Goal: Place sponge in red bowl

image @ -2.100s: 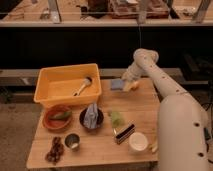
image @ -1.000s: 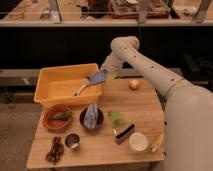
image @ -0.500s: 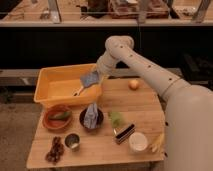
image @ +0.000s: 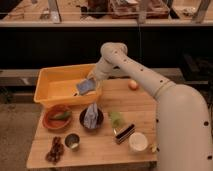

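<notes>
My gripper (image: 90, 81) hangs at the end of the white arm, over the front right corner of the yellow tub (image: 54, 84). It is shut on the sponge (image: 85, 87), a small flat blue-grey pad held tilted in the air. The red bowl (image: 49, 120) sits on the wooden table, below and to the left of the sponge, with something green lying in it. Sponge and bowl are apart.
A dark bowl (image: 82, 118) holding a folded grey-blue cloth (image: 91, 115) stands in front of the tub. Around it are a small metal cup (image: 72, 141), a dark bunch (image: 54, 149), a green item (image: 116, 117), a dark block (image: 124, 132), a white cup (image: 138, 141) and an orange fruit (image: 133, 85).
The arm has carried the sponge from the table's right side leftward and up, to above the tub's front right corner, closer to the bowls.
</notes>
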